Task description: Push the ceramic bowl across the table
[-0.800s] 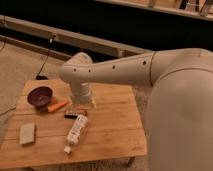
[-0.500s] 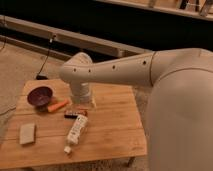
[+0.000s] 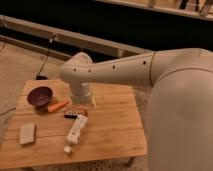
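Scene: A white robot arm [image 3: 115,72] reaches in from 3 o'clock over a low table [image 3: 116,125] of light wooden planks with rounded corners.
Bowl: The small round dark purple ceramic bowl [image 3: 40,96] sits upright in the table's 10 o'clock corner, close to the left and far edges.
Claw: The claw [image 3: 85,103] hangs below the downturned wrist, well above the table toward its 12 o'clock edge. It is at the bowl's 3 o'clock and apart from it. Whether it is open or closed cannot be told.
In between: An orange carrot-shaped object [image 3: 58,105] lies at the bowl's 4 o'clock, one end just beside the rim, roughly on the line from claw to bowl.
Also on the table: A small dark bar with a red end [image 3: 75,114] lies just at the claw's 6 o'clock. A white bottle [image 3: 76,131] lies on its side near the centre, and a beige rectangular sponge [image 3: 27,133] lies at 8 o'clock.
Stage: Judged as approach; the bowl looks untouched, so the push has not begun.
Risk, the carrot: A straight sweep toward 9 o'clock would likely meet the carrot-shaped object first and shove it into the bowl at an angle.
Risk, the edge: The bowl has little table left toward 9 and 12 o'clock, so a push that way could send it off.
Risk, the contact: A glancing touch on the round wall could spin or tip the bowl.
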